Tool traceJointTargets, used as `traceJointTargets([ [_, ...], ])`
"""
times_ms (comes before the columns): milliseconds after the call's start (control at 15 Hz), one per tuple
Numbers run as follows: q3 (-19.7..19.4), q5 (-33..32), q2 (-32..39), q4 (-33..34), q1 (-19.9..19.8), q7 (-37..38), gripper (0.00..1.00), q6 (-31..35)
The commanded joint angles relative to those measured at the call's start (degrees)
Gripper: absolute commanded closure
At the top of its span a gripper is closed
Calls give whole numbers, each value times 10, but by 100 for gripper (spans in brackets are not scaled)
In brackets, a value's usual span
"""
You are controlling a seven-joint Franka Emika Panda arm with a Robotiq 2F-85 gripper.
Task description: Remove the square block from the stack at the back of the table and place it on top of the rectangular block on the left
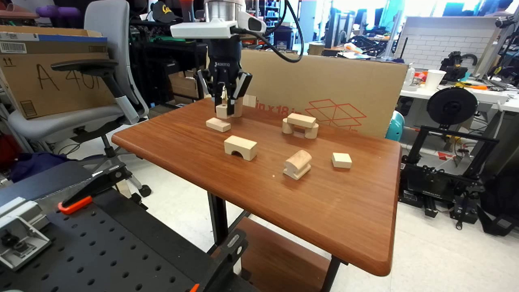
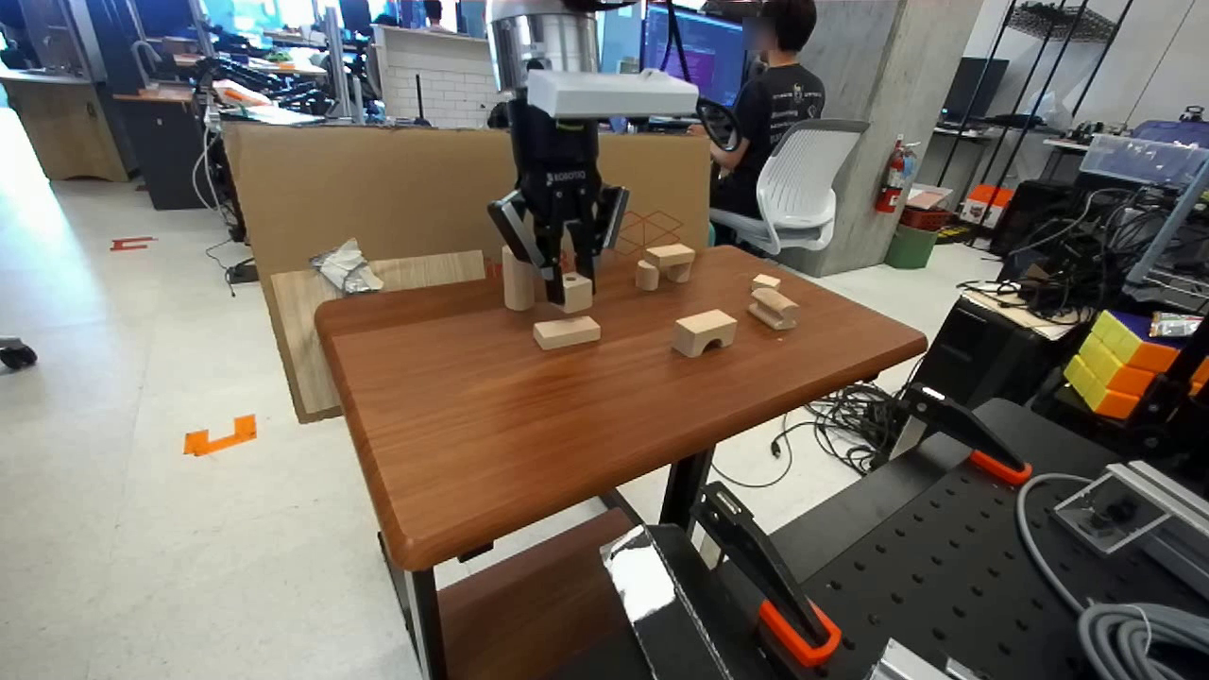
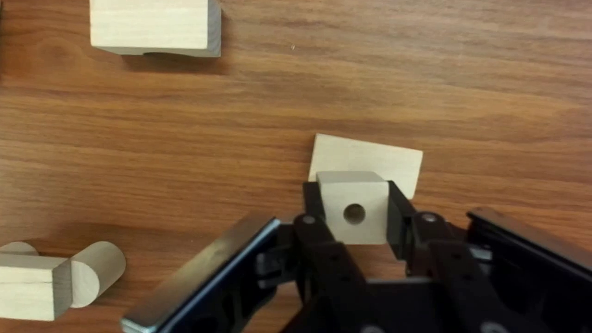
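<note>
I've got the square block (image 3: pixel 354 192) pinched in the gripper (image 1: pixel 224 107), one finger pressed on each side, and the face toward the wrist cam has a round hole in it. The rectangular block (image 2: pixel 567 332) lies flat on the desk (image 2: pixel 453 406), and my square one hangs just above it. In the wrist view it covers part of that block's edge. Honestly can't tell how much air is under it.

There's an upright cylinder (image 2: pixel 518 280) near the gripper in both exterior views. Farther along the desk I can see a plank-like block (image 1: pixel 301 120) sitting across two short cylinders (image 1: pixel 311 132), an arch block (image 1: pixel 240 147) with its cutout facing down, a round-topped block (image 1: pixel 298 164) with a groove along its side, and a small flat block (image 1: pixel 342 160) well apart from the gripper. Big sheet of cardboard (image 1: pixel 324 81) standing behind everything.
</note>
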Motion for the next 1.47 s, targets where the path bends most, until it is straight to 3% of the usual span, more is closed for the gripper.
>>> traceJointTargets([
  [0, 8, 10, -12, -24, -1, 6, 91, 27],
  [1000, 3, 32, -4, -29, -1, 57, 91, 19],
  [1067, 3, 33, -4, -28, -1, 59, 47, 19],
  [1400, 4, 37, -25, -46, -5, 62, 12, 27],
])
